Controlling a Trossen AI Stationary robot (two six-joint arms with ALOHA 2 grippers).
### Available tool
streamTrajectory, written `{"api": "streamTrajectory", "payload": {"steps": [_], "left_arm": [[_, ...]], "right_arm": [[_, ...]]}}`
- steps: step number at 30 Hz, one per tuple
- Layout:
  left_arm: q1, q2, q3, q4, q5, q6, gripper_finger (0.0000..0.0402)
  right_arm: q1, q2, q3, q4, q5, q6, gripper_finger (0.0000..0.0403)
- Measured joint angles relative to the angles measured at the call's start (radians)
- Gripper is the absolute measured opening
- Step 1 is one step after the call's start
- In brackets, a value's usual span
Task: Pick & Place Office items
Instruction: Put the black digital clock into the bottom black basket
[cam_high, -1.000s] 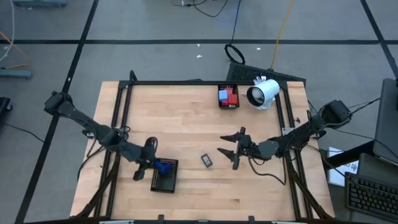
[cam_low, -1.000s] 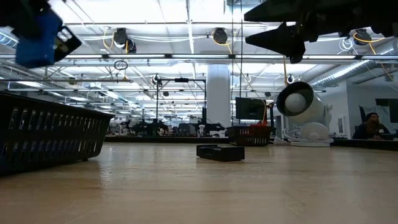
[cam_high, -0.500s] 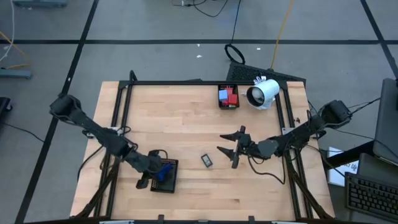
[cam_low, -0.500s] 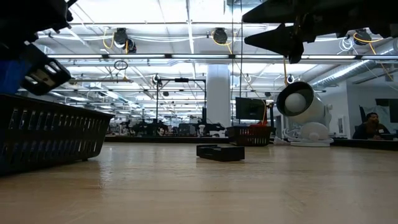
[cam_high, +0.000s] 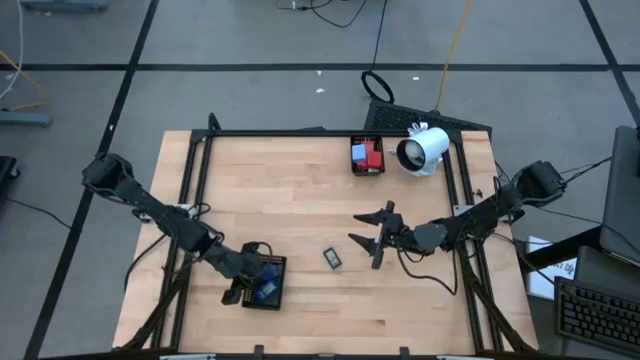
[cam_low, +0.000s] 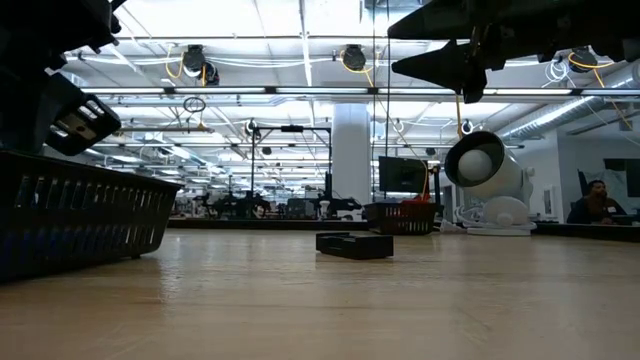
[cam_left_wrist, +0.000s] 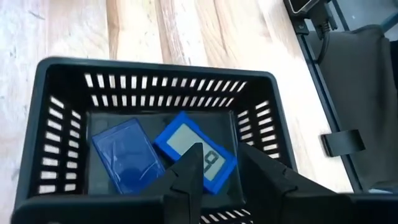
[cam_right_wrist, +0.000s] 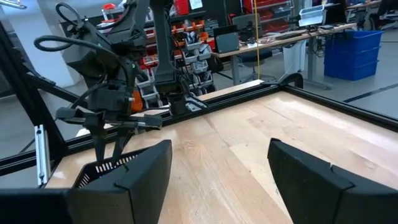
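Now, I hold left gripper (cam_left_wrist: 217, 171) over near mesh tray (cam_high: 266, 283), fingers parted, empty. 2 blue flat items (cam_left_wrist: 158, 155) lie directly beneath on tray floor. Best: lift straight up, clear rim. Dark item (cam_high: 333, 257) on table lies near right gripper (cam_high: 371, 240), spread wide.

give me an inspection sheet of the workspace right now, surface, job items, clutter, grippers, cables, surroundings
Surface: wooden table, bare around the middle.
Job's things: two blue flat items in the near mesh tray; dark flat rectangle on the table; red and blue pieces in the far tray.
Clutter: white cylindrical device by the far tray.
Grippers: left gripper open over the near tray; right gripper open, empty, above the table.
Cables: black loop on the floor beyond the table.
Surroundings: seated person, far right.
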Motion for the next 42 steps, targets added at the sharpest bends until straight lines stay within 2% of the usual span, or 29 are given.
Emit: {"api": "streamTrajectory", "payload": {"steps": [5, 8, 11, 15, 21, 25, 29, 32, 37, 42], "left_arm": [[0.040, -0.040, 0.002, -0.002, 0.035, 0.057, 0.0101], [0.065, -0.105, 0.003, -0.004, 0.071, 0.113, 0.0101], [0.072, -0.203, 0.003, -0.044, 0.072, 0.198, 0.0101], [0.071, -0.364, 0.003, -0.111, 0.016, 0.267, 0.0102], [0.071, -0.606, 0.003, -0.156, -0.128, 0.373, 0.0102], [0.071, -0.720, 0.003, -0.142, -0.136, 0.447, 0.0102], [0.072, -0.779, -0.007, -0.125, -0.137, 0.493, 0.0102], [0.085, -0.806, -0.065, -0.089, -0.140, 0.475, 0.0102], [0.122, -0.805, -0.204, 0.022, -0.139, 0.355, 0.0102], [0.148, -0.813, -0.263, 0.029, -0.138, 0.331, 0.0102]], "right_arm": [[0.001, 0.000, 0.005, -0.005, -0.042, 0.009, 0.0256], [0.023, 0.001, 0.056, -0.083, -0.044, 0.009, 0.0256], [0.056, 0.023, 0.165, -0.275, -0.012, 0.009, 0.0256], [0.095, 0.095, 0.333, -0.500, 0.009, 0.027, 0.0256], [0.107, 0.249, 0.532, -0.837, 0.011, 0.254, 0.0256], [0.096, 0.373, 0.628, -0.995, 0.004, 0.408, 0.0256], [0.086, 0.474, 0.723, -1.182, 0.000, 0.524, 0.0256], [0.076, 0.526, 0.769, -1.278, -0.036, 0.587, 0.0256], [0.060, 0.568, 0.776, -1.279, -0.106, 0.637, 0.0256], [0.058, 0.592, 0.776, -1.266, -0.131, 0.640, 0.0256]]}}
